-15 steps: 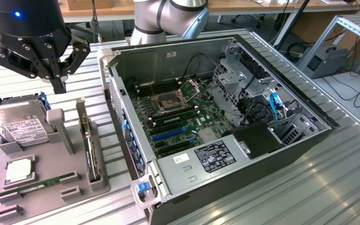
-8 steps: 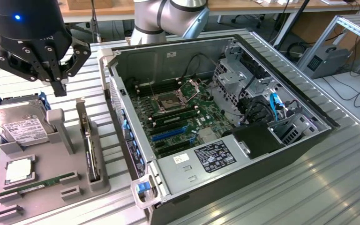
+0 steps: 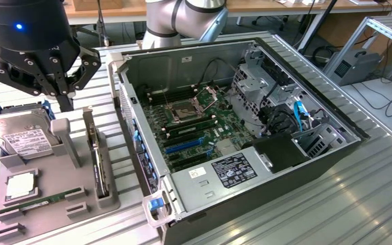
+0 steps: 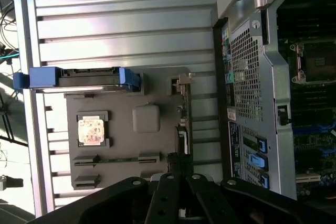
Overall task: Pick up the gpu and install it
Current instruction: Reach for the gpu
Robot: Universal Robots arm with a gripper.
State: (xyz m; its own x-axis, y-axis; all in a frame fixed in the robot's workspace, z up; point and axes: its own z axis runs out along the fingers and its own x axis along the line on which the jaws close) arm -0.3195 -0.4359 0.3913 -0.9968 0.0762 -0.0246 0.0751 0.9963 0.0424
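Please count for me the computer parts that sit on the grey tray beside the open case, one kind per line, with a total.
Hard drive: 1
Processor chip: 1
RAM stick: 1
gpu: 1
Total on the grey tray: 4

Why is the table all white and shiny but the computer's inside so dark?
Wrist view: light glares off the table, turning it whitish, while the motherboard inside the case sits in shadow. Exterior view: lighting is evener, so the motherboard shows plainly.
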